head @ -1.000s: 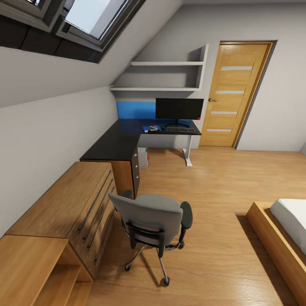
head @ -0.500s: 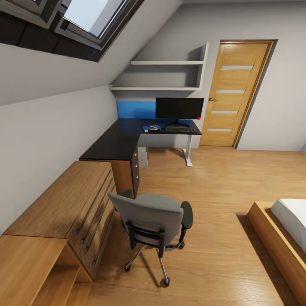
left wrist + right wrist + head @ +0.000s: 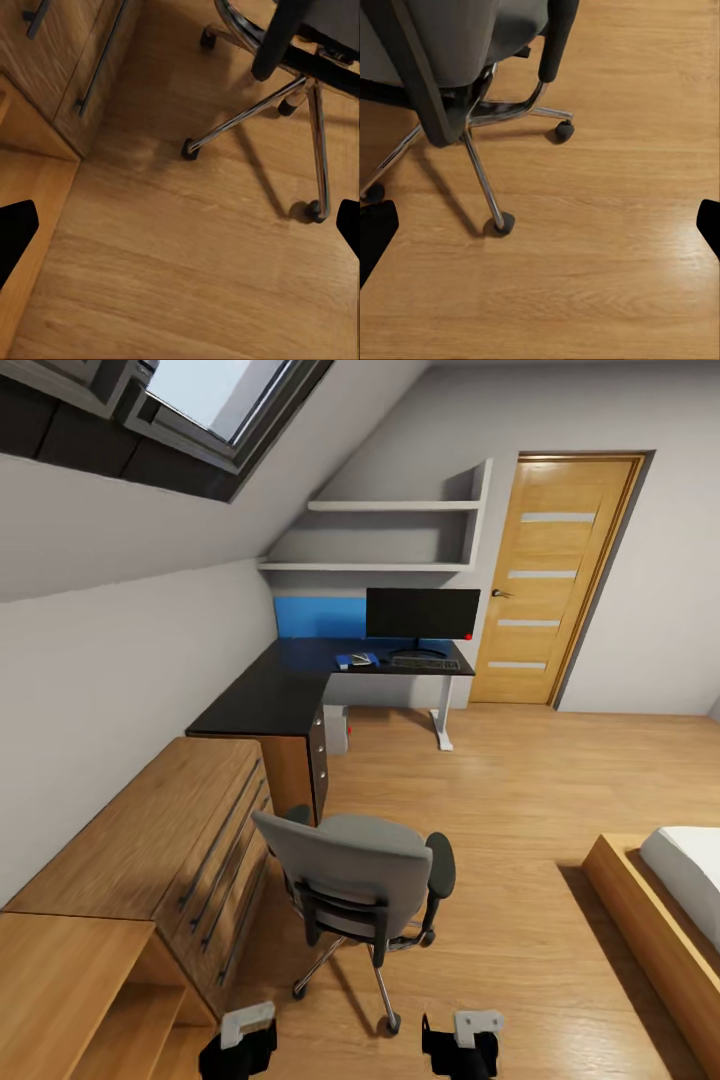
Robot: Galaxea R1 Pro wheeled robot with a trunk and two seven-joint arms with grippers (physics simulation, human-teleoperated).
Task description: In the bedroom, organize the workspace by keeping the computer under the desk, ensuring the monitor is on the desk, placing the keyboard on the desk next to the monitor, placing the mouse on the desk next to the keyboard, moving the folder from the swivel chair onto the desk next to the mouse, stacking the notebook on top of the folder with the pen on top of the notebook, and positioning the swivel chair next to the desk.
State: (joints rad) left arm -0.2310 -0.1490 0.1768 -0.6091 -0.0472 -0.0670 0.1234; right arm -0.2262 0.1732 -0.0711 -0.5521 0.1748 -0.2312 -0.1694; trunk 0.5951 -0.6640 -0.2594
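The swivel chair [image 3: 355, 870] stands on the wood floor with its grey back toward me; its chrome base [image 3: 255, 112] and castors [image 3: 502, 223] are close in the wrist views. Behind it the black L-shaped desk [image 3: 265, 695] runs into the far corner. On the desk are the monitor [image 3: 422, 615], the keyboard [image 3: 424, 663] in front of it, and to their left the blue folder [image 3: 357, 660] with something pale on top. The computer [image 3: 337, 730] sits under the desk. My left gripper [image 3: 245, 1035] and right gripper [image 3: 465, 1038] hang open just short of the chair. The mouse is too small to make out.
A low oak chest [image 3: 170, 840] with bar handles lines the left wall beside the chair. A bed frame [image 3: 650, 920] sits at the right. A wooden door [image 3: 550, 580] is at the back, with open floor between the chair, desk and bed.
The view has shifted slightly, so the camera moved. Both grippers have come into the head view at its lower edge. The chair and the things on the desk have stayed put.
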